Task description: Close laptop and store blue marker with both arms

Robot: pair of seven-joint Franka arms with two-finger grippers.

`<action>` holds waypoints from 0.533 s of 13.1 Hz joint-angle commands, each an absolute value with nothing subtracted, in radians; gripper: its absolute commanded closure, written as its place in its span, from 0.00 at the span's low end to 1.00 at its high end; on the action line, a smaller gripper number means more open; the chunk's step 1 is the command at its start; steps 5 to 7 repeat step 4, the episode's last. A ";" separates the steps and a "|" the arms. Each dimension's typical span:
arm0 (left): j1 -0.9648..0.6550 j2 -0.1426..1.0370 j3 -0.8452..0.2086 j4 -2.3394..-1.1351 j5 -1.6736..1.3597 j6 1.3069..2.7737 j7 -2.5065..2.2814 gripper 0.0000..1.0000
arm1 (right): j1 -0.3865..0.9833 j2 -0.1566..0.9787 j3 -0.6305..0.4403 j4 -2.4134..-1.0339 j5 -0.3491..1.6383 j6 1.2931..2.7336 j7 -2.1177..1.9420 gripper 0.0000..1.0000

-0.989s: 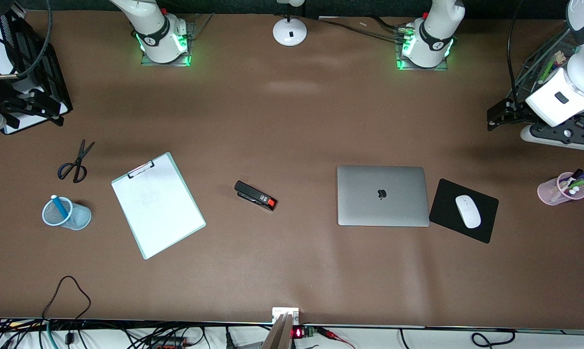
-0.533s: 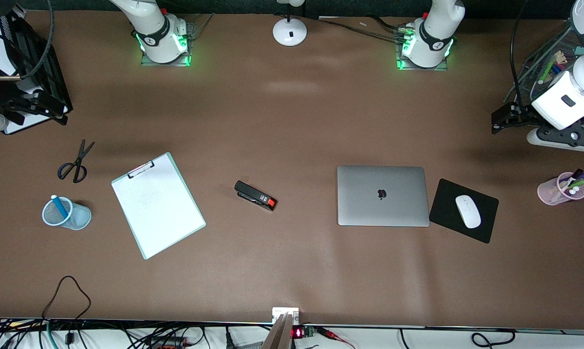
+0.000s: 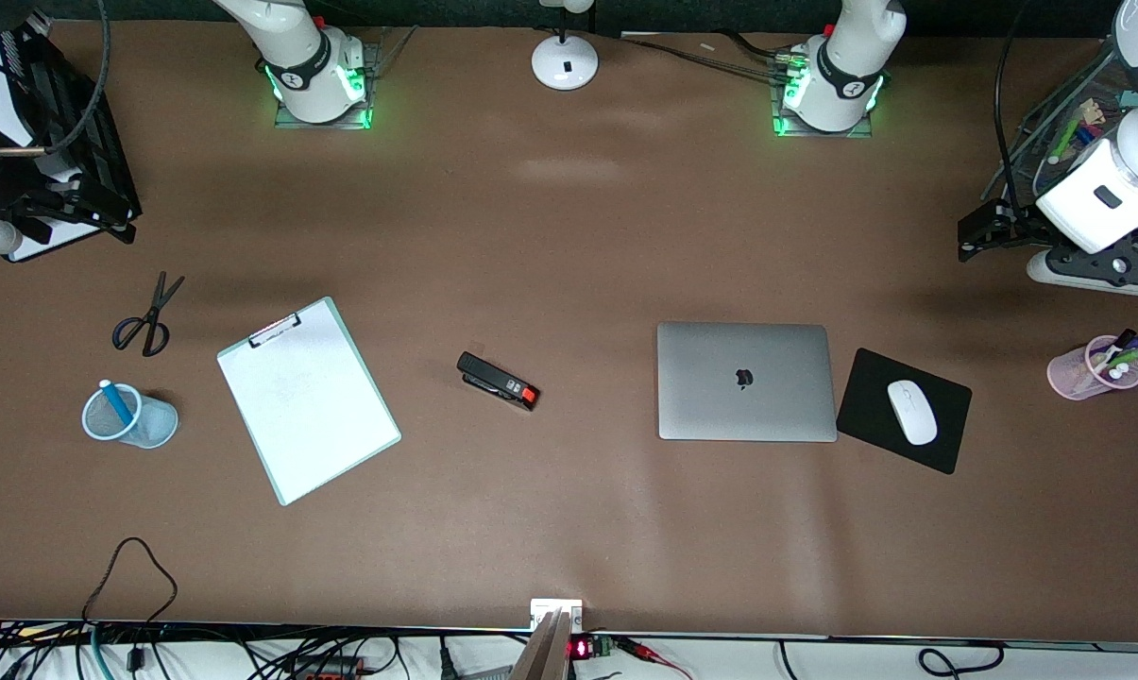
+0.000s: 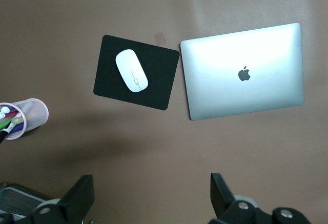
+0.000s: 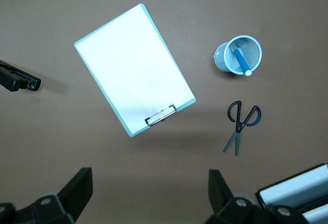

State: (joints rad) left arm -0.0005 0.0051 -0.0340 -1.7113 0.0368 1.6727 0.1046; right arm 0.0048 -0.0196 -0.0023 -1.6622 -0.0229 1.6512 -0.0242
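Observation:
The laptop lies shut on the brown table, lid up with the dark apple logo showing; it also shows in the left wrist view. The blue marker stands in a light-blue mesh cup toward the right arm's end; the right wrist view shows the marker in the cup. My left gripper is open and empty, high over the table's left-arm end. My right gripper is open and empty, high over the right-arm end.
A clipboard, scissors and a black stapler lie on the table. A white mouse sits on a black mouse pad beside the laptop. A pink pen cup and a black tray are at the table's ends.
The left arm's hand has drawn slightly farther toward its end of the table, and the right hand has shifted a little. Nothing on the table has moved.

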 commanded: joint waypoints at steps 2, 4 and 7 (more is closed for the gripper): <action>0.003 0.014 -0.031 -1.694 0.034 1.671 0.126 0.00 | 0.009 -0.035 0.003 -1.667 -0.009 1.640 -0.006 0.00; 0.003 0.014 -0.031 -1.694 0.034 1.671 0.124 0.00 | 0.011 -0.035 0.003 -1.663 -0.009 1.641 -0.006 0.00; 0.003 0.014 -0.031 -1.694 0.034 1.671 0.124 0.00 | 0.011 -0.035 0.003 -1.663 -0.009 1.641 -0.006 0.00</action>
